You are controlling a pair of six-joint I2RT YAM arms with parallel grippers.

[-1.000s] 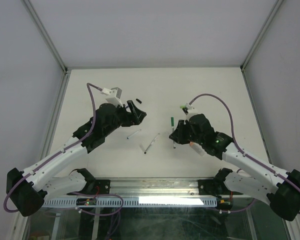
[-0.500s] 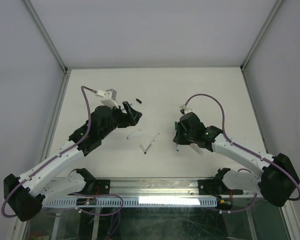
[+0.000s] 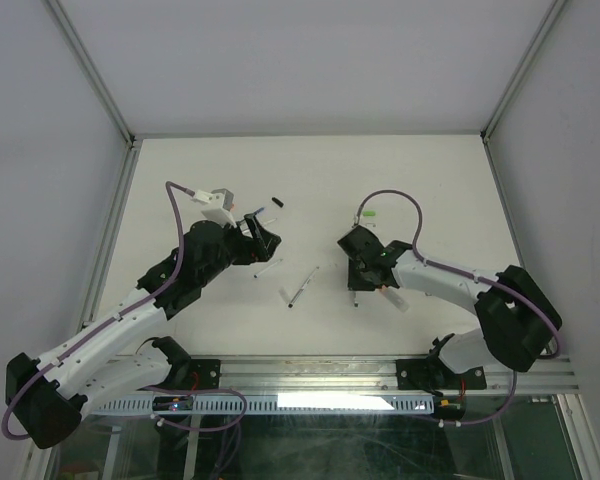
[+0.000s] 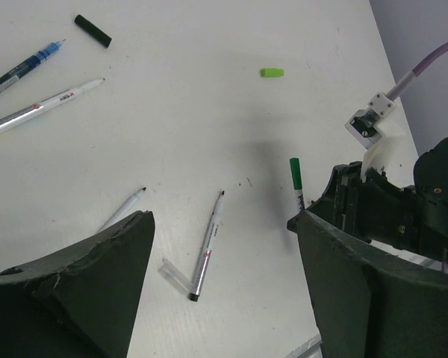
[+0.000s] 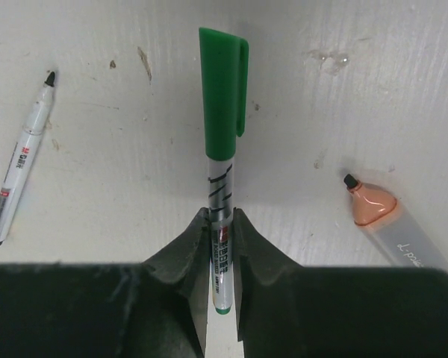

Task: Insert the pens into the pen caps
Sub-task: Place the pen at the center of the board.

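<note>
Pen (image 5: 221, 168), green-capped, clamped in right end effector (image 5: 220, 218)

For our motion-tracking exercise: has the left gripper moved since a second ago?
Yes. The left gripper has drawn back down the picture, away from the black cap.

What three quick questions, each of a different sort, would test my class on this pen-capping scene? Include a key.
1. True or false: the right hand is shut on the green-capped pen.
2. The left hand holds: A a cap; B a pen; C nothing.
3. Fill in: the thick clear pen lying beside the right hand has an ___ tip.
Key: 1 true; 2 C; 3 orange.
</note>
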